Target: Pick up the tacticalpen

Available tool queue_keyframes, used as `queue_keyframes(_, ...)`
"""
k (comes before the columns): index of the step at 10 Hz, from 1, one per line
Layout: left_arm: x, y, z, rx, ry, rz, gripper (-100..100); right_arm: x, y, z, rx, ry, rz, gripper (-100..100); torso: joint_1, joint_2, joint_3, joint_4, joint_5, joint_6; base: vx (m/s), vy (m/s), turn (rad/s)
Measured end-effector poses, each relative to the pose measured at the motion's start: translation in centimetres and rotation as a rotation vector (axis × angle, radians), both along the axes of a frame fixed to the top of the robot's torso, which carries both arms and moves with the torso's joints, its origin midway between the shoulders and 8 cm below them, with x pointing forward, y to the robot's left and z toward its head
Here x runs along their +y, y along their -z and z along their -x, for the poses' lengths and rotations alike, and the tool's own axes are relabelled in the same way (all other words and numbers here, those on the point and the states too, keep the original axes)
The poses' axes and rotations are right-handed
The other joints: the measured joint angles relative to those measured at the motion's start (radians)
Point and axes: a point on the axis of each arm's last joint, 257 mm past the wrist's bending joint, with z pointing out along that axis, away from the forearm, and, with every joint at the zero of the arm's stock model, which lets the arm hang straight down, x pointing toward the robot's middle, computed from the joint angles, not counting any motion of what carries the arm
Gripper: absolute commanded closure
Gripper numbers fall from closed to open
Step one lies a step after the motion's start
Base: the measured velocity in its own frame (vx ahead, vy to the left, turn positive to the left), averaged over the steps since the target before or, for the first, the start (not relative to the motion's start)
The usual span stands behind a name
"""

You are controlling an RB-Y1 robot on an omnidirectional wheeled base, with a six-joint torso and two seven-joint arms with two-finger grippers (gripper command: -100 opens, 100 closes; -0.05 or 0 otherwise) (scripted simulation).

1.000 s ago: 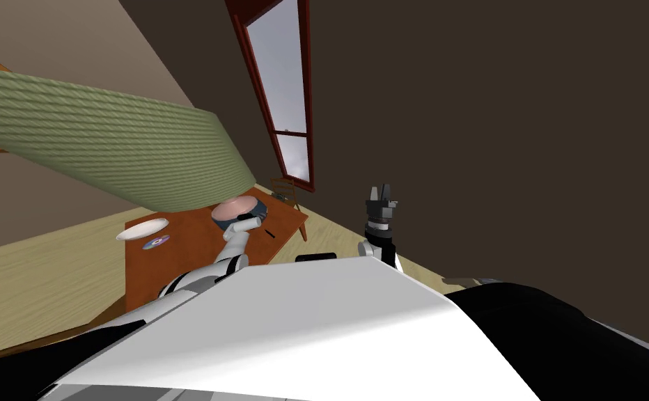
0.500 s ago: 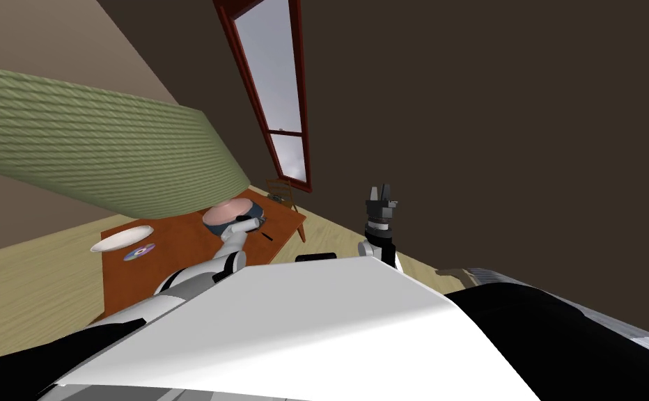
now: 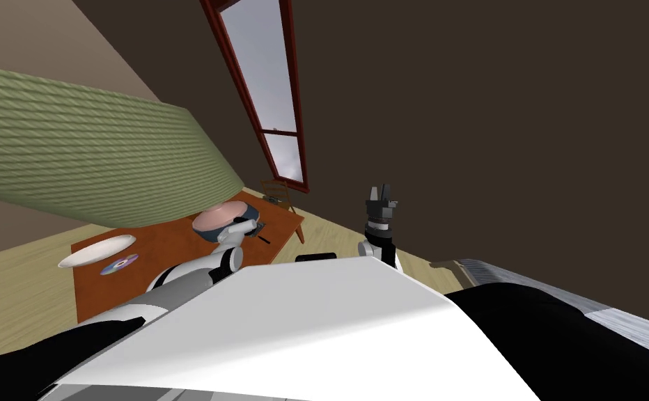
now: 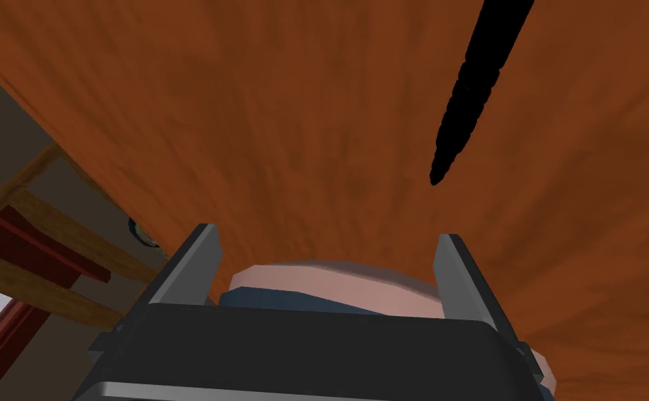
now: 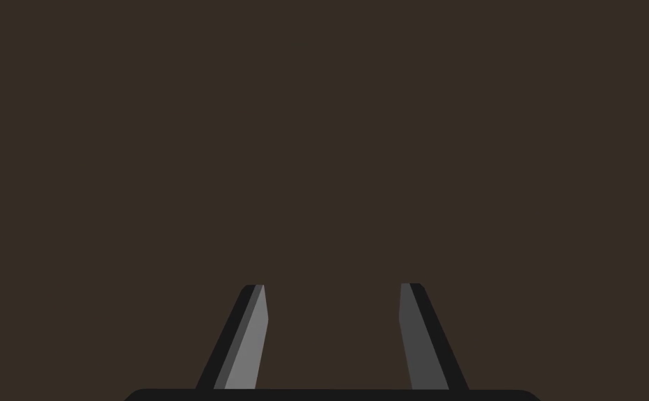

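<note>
Head camera looks roughly level across the room, rolled, and sees the tabletop (image 3: 177, 240) from well back. Left wrist camera hovers close over it, sharing the pen (image 4: 473, 97) and bowl (image 4: 330, 282). Right wrist camera faces a dark wall (image 5: 316, 139).

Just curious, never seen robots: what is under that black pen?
The black pen lies flat on the bare reddish-brown table top. The open left gripper is near it, not touching. The strip of table directly beneath the pen is hidden.

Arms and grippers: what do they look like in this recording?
Left arm: white and light grey tubular segments with black joint bands. Right arm: dark forearm with a light grey ring, white below. Left gripper and right gripper: dark boxy bodies, two thin grey blade fingers each.
</note>
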Motion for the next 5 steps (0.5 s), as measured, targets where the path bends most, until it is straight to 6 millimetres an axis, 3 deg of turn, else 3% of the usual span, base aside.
queue_keyframes(2,0.3,1.1,2.5,0.073,-0.008,0.024,-100,0.0,0.0,0.0,0.000,0.000,0.000,0,0.000,0.000,0.000,0.000,0.000,0.000,0.017,0.017,-0.106)
queue_keyframes(5,0.6,2.1,4.4,0.139,-0.016,0.053,-100,0.0,0.0,0.0,0.000,0.000,0.000,0,-0.001,0.000,0.000,0.000,0.000,0.000,0.010,0.008,-0.071)
